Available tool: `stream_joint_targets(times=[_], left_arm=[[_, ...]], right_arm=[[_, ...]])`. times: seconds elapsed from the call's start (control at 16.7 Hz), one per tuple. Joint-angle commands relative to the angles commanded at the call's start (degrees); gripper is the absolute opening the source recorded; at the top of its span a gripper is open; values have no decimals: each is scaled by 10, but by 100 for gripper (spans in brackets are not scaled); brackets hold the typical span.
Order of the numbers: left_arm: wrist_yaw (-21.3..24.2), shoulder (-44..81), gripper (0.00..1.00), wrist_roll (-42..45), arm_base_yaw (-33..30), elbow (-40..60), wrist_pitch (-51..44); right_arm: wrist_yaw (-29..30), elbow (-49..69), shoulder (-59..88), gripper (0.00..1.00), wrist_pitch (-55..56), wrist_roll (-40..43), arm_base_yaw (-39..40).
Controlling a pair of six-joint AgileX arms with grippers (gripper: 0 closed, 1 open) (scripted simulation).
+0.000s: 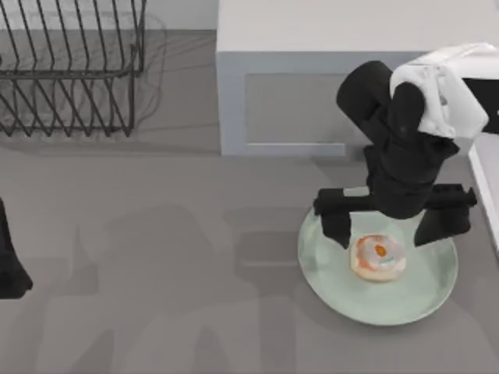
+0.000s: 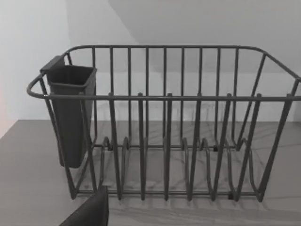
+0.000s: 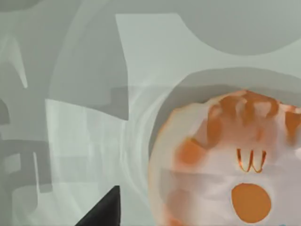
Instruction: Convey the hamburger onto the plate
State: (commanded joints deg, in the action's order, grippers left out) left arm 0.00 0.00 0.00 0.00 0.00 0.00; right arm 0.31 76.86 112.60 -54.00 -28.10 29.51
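A pale mint-green plate [image 1: 421,300] lies on the grey table with the hamburger [image 1: 379,258] resting inside it, slightly off the plate's centre toward the white cabinet [image 1: 312,78]. No writing is legible anywhere. The right gripper [image 1: 390,226] hangs over the plate's cabinet-side rim, fingers spread wide on either side of the hamburger and apart from it. The left arm [image 1: 12,265] sits well away from the plate, facing a wire dish rack [image 2: 164,127] whose side cup [image 2: 70,113] looks empty; whether its fingers are spread or closed cannot be told.
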Motion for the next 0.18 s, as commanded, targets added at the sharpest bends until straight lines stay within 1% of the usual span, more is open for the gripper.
stream_joint_targets(times=[0.18], left_arm=[[0, 0, 100, 0, 0, 0, 0]], right_arm=[[0, 0, 0, 100, 0, 0, 0]])
